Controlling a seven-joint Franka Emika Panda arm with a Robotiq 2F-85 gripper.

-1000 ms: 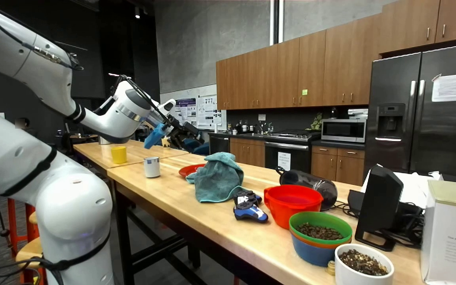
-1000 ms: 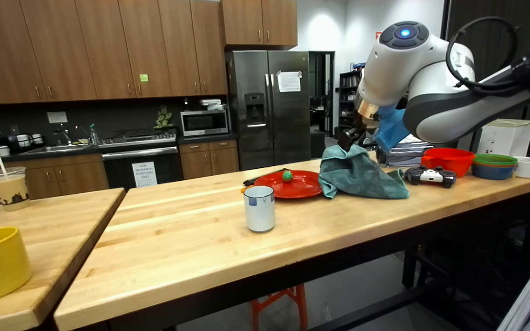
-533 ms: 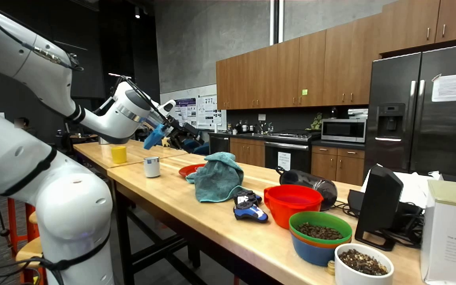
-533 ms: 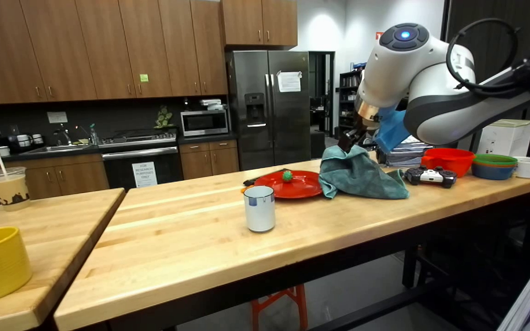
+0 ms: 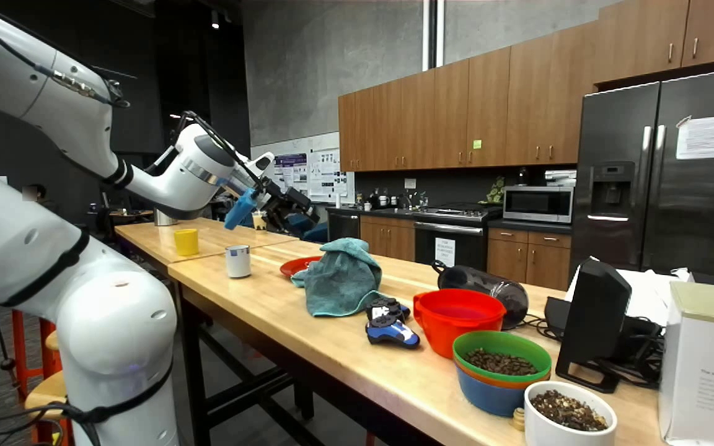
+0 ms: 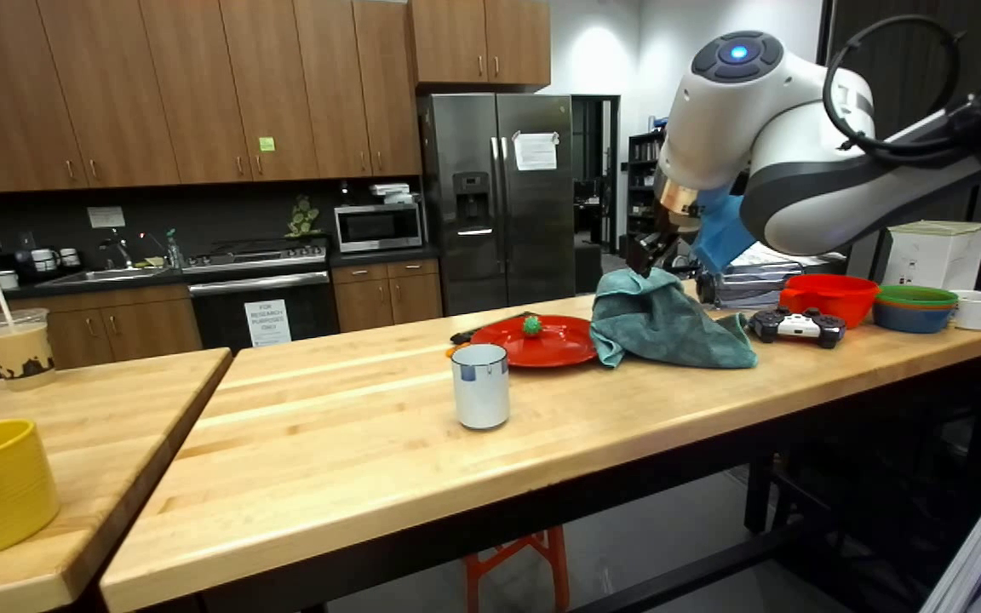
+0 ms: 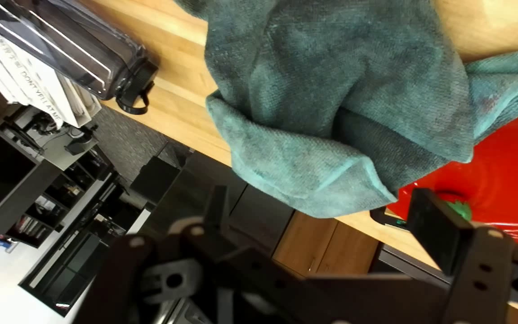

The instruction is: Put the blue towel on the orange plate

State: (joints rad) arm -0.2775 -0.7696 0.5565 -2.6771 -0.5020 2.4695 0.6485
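The teal-blue towel lies crumpled in a raised heap on the wooden table, in both exterior views [image 5: 341,279] [image 6: 669,328] and in the wrist view [image 7: 331,81]. The red-orange plate [image 6: 563,345] lies right beside it, and a towel edge covers part of its rim in the wrist view [image 7: 515,162]. A small green spiky ball [image 6: 531,325] sits on the plate. My gripper [image 7: 321,202] is open with nothing between its fingers. It is just above the towel's top in an exterior view [image 6: 648,255]; a small gap or light contact there is hard to tell.
A white mug [image 6: 480,387] stands in front of the plate. A game controller [image 6: 797,325], a red bowl [image 5: 459,319] and stacked bowls [image 5: 502,371] stand beyond the towel. A dark bottle [image 5: 484,291] lies behind. A dark utensil [image 6: 486,328] lies behind the plate.
My gripper and wrist have risen slightly and shifted a little in the last half second. The towel, the plate and the other objects have not moved.
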